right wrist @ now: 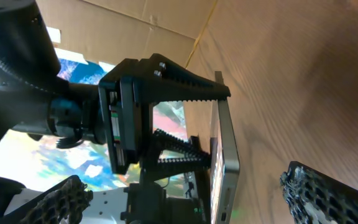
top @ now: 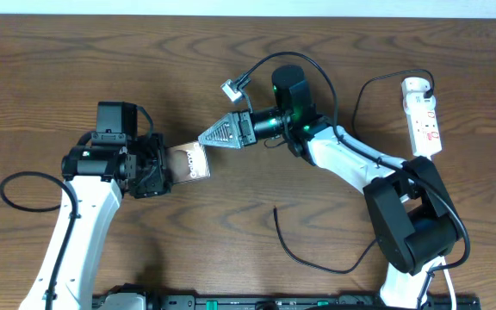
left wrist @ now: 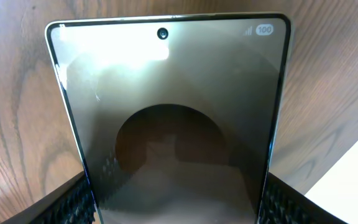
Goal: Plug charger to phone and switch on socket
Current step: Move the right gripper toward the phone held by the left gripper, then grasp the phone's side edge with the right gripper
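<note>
Phone fills my left view, its long edges pinched in my left gripper, left of centre over the table. Right gripper gapes wide and empty just beside its free end. Charger lies near my right base, socket far right.

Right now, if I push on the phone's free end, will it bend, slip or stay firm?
Probably stiff: the phone looks like a flat rigid slab. Its glossy glass may slip, though the left tool grips its sides with textured pads.
</note>
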You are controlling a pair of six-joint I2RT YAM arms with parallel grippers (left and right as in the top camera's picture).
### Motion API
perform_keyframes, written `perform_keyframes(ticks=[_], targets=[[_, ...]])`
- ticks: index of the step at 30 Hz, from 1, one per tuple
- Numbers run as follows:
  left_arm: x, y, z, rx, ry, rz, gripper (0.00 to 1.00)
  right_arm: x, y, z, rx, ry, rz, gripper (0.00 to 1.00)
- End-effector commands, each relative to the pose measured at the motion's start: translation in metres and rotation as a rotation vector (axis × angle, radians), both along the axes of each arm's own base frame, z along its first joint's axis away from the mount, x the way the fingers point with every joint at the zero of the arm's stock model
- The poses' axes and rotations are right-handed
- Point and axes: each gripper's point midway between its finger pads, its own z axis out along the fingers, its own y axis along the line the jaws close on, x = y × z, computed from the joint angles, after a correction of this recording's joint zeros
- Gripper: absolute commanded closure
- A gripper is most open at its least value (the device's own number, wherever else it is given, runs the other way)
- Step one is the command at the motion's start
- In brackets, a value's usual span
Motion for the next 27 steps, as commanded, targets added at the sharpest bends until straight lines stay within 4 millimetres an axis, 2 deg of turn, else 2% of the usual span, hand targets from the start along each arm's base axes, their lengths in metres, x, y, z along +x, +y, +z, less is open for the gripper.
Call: perform_keyframes(ticks=[1, 9, 20, 27], targets=[[0.006, -0.009, 0.013, -0.039, -0.023, 0.032, 0.93, -0.001, 0.008, 0.000, 0.007, -0.053, 0.007, 0.01], [0.006, -0.018, 0.015, -0.070, -0.016, 0.039, 0.93, -0.014, 0.022, -0.022, -0.077, -0.053, -0.006, 0.01], [0.005, -0.019, 0.015, -0.083, -0.011, 0.051, 0.92, -0.024, 0.029, -0.028, -0.104, -0.030, 0.009, 0.01], [0.005, -0.020, 0.015, -0.084, -0.010, 0.053, 0.93, -0.035, 0.042, -0.039, -0.157, -0.034, -0.006, 0.03]])
